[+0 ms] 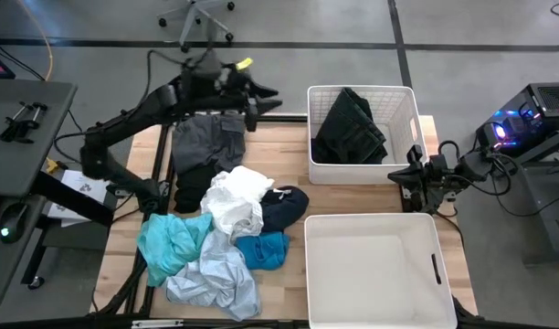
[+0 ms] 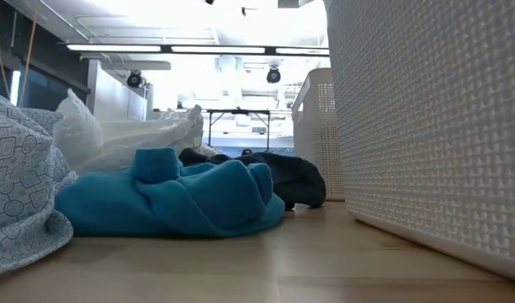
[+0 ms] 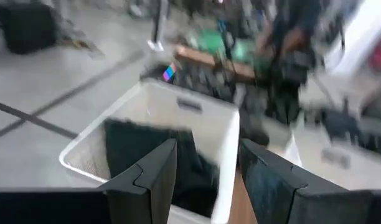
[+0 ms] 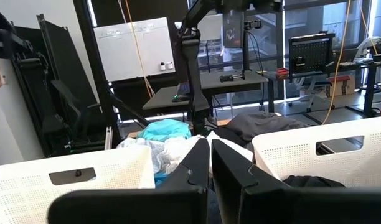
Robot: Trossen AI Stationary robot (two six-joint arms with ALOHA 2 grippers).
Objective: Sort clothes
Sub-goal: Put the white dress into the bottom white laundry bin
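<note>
The clothes (image 1: 220, 233) are heaped on the table's left half, with one dark garment (image 1: 351, 128) already lying in the far white bin (image 1: 409, 110). The left gripper (image 1: 264, 99) is held spread and empty beyond the pile, its wrist view smeared. The right gripper (image 1: 413, 174), pressed shut on nothing, is parked between the two bins, and the near bin (image 1: 371, 315) is cut off by the frame edge.

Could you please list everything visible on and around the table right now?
far bin: one, white slatted, far right of table, holds a dark garment
near bin: one, white, near right, nothing seen inside
grey garment: one, charcoal, far left
white garment: one, middle of pile
navy garment: one, beside the white one
teal garments: two, pile's near side
pale patterned garment: one, near edge
left pincer: open, raised, empty, by far bin
right pincer: shut, between bins
</note>
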